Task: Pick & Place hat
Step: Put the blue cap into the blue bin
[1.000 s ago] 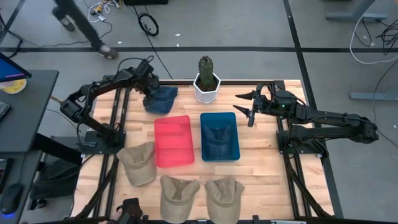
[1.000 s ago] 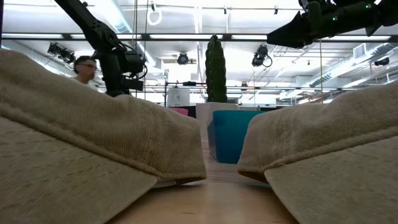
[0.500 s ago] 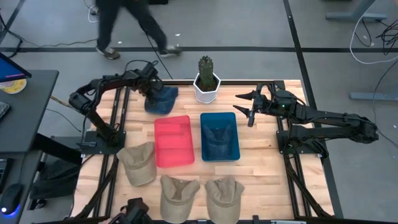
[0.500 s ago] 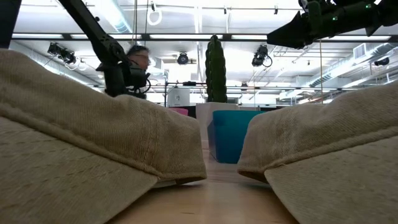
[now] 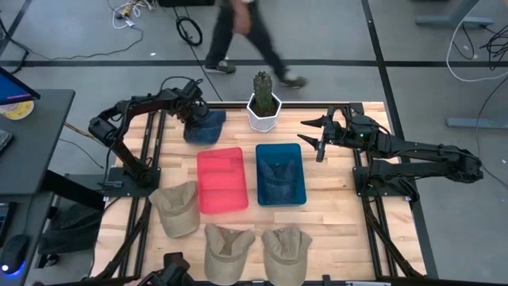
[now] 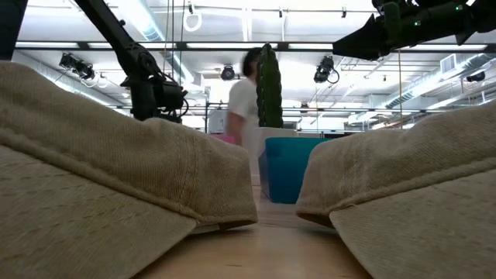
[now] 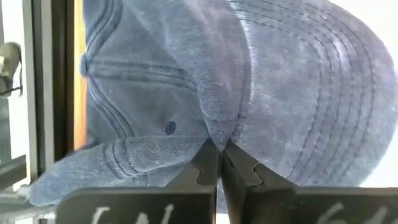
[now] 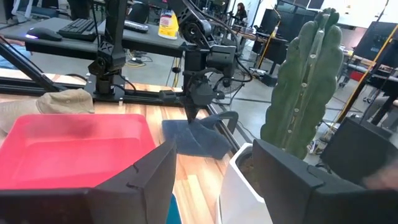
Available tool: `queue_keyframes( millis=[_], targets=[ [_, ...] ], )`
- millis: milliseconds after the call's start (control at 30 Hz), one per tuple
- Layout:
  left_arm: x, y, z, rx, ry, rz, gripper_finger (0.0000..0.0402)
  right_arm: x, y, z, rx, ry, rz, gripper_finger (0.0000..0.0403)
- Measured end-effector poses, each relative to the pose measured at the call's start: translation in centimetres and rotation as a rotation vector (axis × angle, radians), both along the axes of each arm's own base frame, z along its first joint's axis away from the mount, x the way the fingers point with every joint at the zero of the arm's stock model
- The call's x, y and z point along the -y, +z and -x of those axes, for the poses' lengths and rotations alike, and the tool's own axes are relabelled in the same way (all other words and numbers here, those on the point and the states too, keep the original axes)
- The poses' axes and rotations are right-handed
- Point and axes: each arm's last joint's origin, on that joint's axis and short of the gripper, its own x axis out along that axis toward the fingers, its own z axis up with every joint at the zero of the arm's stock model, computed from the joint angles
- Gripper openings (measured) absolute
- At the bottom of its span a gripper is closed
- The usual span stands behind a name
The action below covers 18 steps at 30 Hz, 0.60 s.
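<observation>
- The left gripper (image 5: pixel 196 119) sits at the upper left of the surface (image 5: pixel 333 187) in the high view, pressed down on the blue hat (image 5: pixel 205 126).
- In the left wrist view its fingers (image 7: pixel 205 163) are pinched together on a fold of the hat's denim (image 7: pixel 249 81); the hat is gripped.
- The hat lies on the wood, just above the red bin (image 5: pixel 221 179) and left of the cactus (image 5: pixel 263 89) in its white pot (image 5: pixel 263 116).
- The right gripper (image 5: pixel 317 133) hangs at the upper right of centre, off the upper right corner of the blue bin (image 5: pixel 280 173), fingers spread fairly wide and holding nothing.
- The right wrist view looks between its fingers (image 8: pixel 152 174) toward the left gripper (image 8: pixel 191 106) on the hat (image 8: pixel 194 138).
- A dark blue hat (image 5: pixel 279 179) lies inside the blue bin.
- Three tan hats lie along the lower edge: one at lower left (image 5: pixel 176 208), one in the middle (image 5: pixel 228 249), one to its right (image 5: pixel 286 249).
- A person (image 5: pixel 250 36) is on the floor at the top of the high view, beyond the surface.
</observation>
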Motion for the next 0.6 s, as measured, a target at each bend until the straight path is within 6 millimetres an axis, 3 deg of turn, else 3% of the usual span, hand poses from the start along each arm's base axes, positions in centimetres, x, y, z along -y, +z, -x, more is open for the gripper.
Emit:
queue_keyframes(
  millis=[267,600],
  targets=[
    [-0.3,3.0,-1.0,-0.126,0.036,-0.048,0.0004,0.0,0.0,0.0,0.0,0.0,0.0,0.0215],
    [1.2,8.3,-4.5,-0.19,0.047,-0.155,0.0002,0.0,0.0,0.0,0.0,0.0,0.0,0.0215]
  ],
)
